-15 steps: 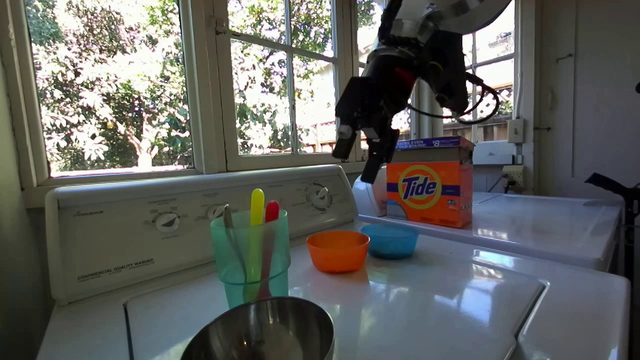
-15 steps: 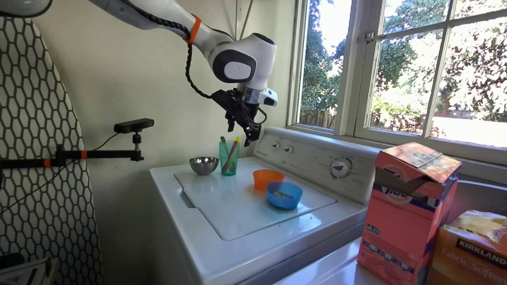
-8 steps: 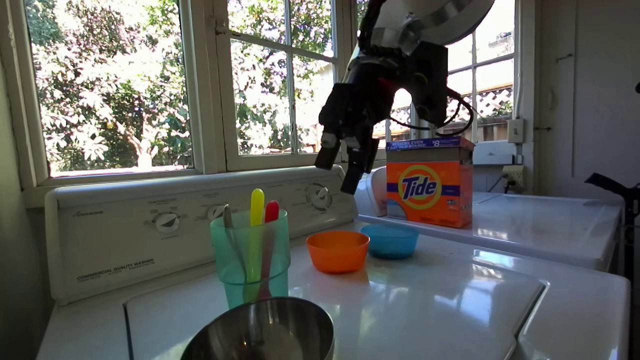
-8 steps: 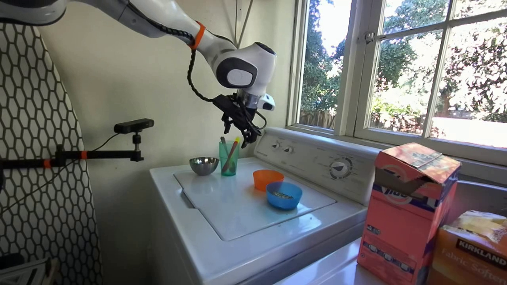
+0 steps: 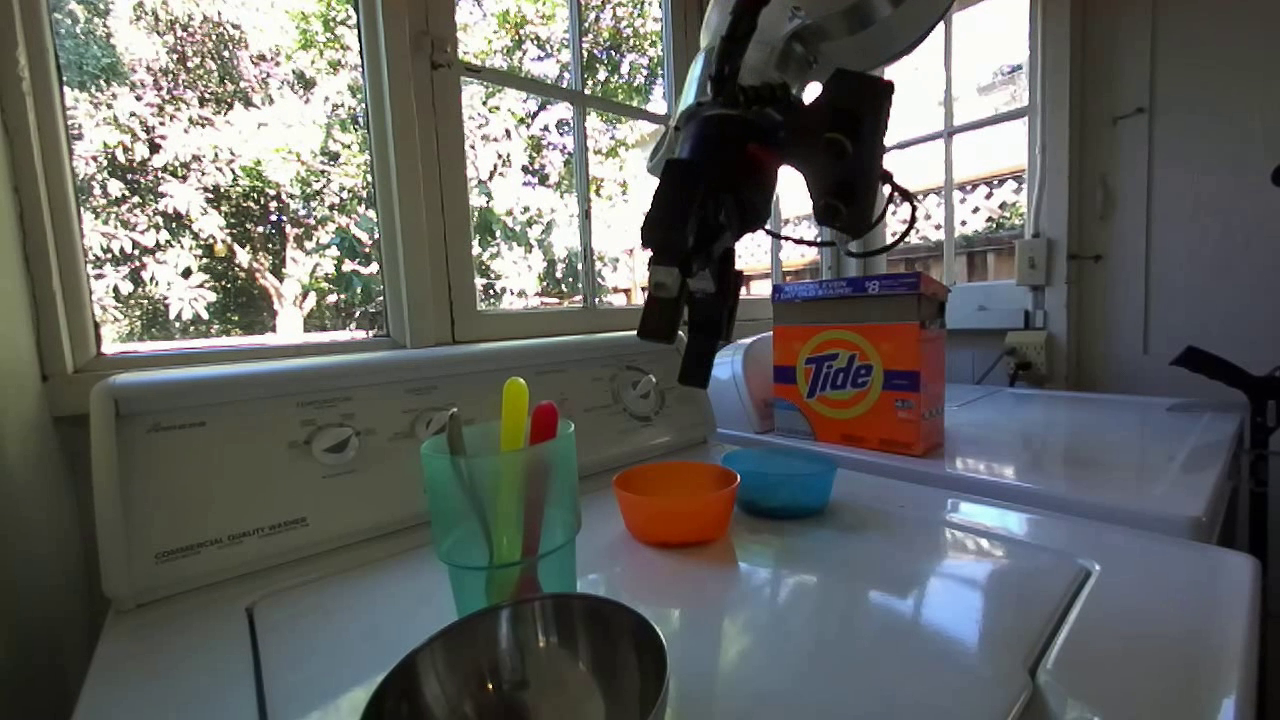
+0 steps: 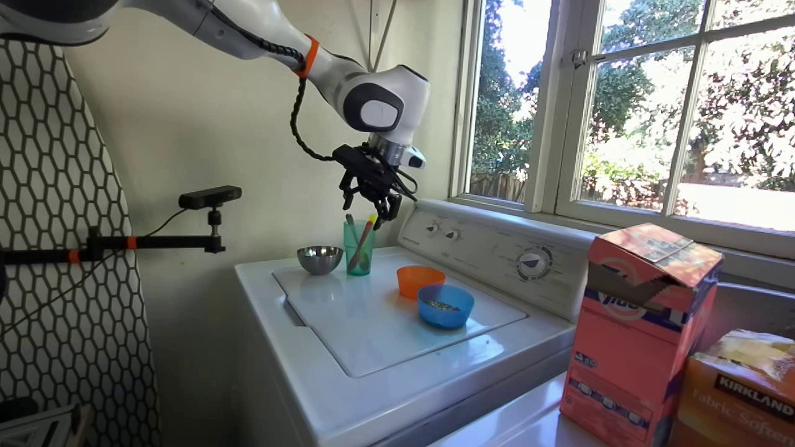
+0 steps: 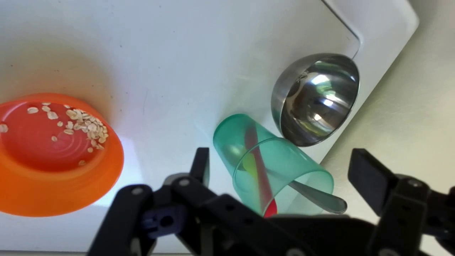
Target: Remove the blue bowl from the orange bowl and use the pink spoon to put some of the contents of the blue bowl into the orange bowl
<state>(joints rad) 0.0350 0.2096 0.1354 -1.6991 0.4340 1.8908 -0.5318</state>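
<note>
Blue bowl (image 6: pixel 446 318) is resting, grainy contents (image 6: pixel 442 305) inside, toward the edge of the washer top (image 6: pixel 348 323) nearest the Tide box (image 5: pixel 858 375). Orange bowl (image 5: pixel 676 508) is sitting just beside it, containing flakes (image 7: pixel 91 126). Pink spoon (image 5: pixel 543 423) is leaning inside the green cup (image 7: pixel 284 156) near the opposite edge. Gripper (image 7: pixel 282 166) is hanging overhead, jaws standing apart.

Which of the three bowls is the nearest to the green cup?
The shiny metal bowl, close beside the green cup; the orange bowl and blue bowl stand farther from it.
</note>
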